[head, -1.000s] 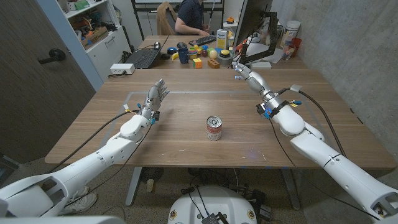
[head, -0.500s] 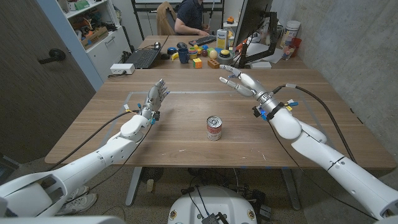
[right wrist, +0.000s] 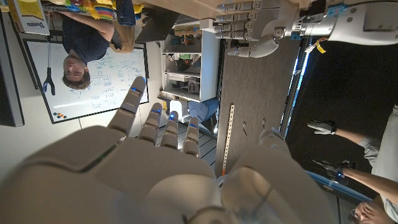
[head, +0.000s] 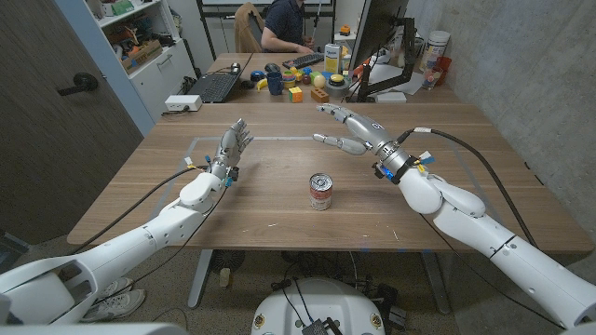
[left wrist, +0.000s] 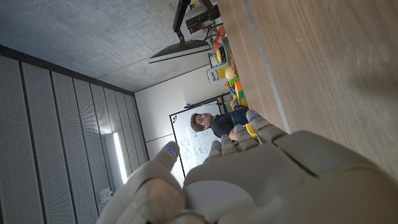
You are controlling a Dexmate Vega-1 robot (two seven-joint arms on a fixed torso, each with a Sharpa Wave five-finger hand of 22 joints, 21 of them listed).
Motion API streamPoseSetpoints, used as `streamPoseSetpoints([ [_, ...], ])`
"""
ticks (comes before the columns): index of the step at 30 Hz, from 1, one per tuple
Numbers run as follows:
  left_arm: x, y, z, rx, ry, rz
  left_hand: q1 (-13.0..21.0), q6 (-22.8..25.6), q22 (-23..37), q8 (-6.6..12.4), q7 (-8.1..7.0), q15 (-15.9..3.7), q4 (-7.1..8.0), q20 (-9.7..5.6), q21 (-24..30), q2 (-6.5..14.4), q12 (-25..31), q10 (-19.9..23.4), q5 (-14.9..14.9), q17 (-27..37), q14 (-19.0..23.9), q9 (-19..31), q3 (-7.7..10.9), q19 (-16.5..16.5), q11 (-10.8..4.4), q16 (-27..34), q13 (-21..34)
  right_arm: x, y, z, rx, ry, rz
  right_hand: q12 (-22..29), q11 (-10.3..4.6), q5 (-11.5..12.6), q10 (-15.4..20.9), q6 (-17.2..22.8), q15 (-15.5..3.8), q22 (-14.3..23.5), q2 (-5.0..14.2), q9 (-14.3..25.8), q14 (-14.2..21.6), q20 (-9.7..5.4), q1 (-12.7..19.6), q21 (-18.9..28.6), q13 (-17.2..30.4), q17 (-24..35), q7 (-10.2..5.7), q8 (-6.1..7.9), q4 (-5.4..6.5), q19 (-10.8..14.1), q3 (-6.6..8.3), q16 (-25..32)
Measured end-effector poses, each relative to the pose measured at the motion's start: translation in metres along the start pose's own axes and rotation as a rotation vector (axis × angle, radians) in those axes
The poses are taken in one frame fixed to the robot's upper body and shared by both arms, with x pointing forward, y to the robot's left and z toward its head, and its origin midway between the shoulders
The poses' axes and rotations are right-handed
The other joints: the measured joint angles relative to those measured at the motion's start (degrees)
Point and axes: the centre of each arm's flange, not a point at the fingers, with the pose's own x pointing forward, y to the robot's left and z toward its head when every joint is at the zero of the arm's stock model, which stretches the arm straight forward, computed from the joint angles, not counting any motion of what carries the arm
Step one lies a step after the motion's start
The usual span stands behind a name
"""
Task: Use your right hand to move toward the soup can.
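The soup can point(head: 320, 192) stands upright on the wooden table point(head: 279, 214), with a red and white label and a silver lid. My right hand point(head: 346, 128) hovers above the table behind the can and a little to its right, fingers spread and holding nothing. My left hand point(head: 233, 144) hovers above the table's left side with its fingers straight and apart, well clear of the can. The right wrist view looks along my right hand's palm point(right wrist: 161, 180) and catches my left hand point(right wrist: 252, 28) across the table.
Several small toys and blocks point(head: 303, 86), a laptop point(head: 214, 87) and a monitor point(head: 377, 37) crowd the table's far end. A person point(head: 284, 26) sits behind the table. A strip of tape point(head: 270, 139) runs across the tabletop.
My right hand has swung left from the far right side toward the middle of the table, closer to the can. The left hand and the can have not moved.
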Motion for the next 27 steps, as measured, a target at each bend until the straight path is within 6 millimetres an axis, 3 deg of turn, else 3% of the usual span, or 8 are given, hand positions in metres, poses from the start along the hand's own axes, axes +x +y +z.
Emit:
streamPoseSetpoints([
  [7,-0.002,0.000,-0.002,-0.004,0.004,0.001,-0.2,0.0,0.0,0.00,0.00,0.00,0.23,0.00,0.0,-0.2,0.0,0.0,0.0,0.0,0.0,0.0,-0.23,0.0,0.00,0.0,0.0,0.004,0.007,0.014,-0.138,-0.034,0.041,0.0,-1.23,0.6,-0.6,-0.9,-0.53,-0.1,-1.44,0.0,-0.3,-0.05,1.9,-0.6,0.0,0.0,-0.98,-0.05,-1.11,1.2,-0.78,-0.5],
  [16,-0.004,0.002,-0.004,-0.012,0.007,0.008,-0.2,0.0,0.0,0.00,0.00,0.00,0.23,0.00,0.0,-0.2,0.0,0.0,0.2,0.0,0.0,0.0,-0.23,0.0,0.00,0.0,0.0,0.007,0.020,0.024,-0.276,-0.053,0.121,-0.4,-2.15,1.4,-1.5,-2.2,-0.83,-0.1,-1.67,0.3,-0.6,0.14,3.2,-1.5,0.0,0.0,-1.24,-0.47,-1.81,1.4,-1.01,-0.9],
  [27,-0.006,0.003,-0.006,-0.017,0.011,0.011,-0.5,0.0,0.0,0.00,0.00,0.00,0.22,0.00,0.0,-0.1,0.0,0.0,0.2,0.0,0.0,0.0,-0.22,0.0,0.00,0.0,0.0,0.005,0.037,0.024,-0.342,-0.044,0.217,-0.4,-2.80,2.2,-2.2,-2.1,-1.03,-0.1,-1.38,0.3,-0.4,0.14,4.0,-2.3,0.0,0.0,-4.02,-0.46,-2.29,1.4,-1.49,-1.4],
])
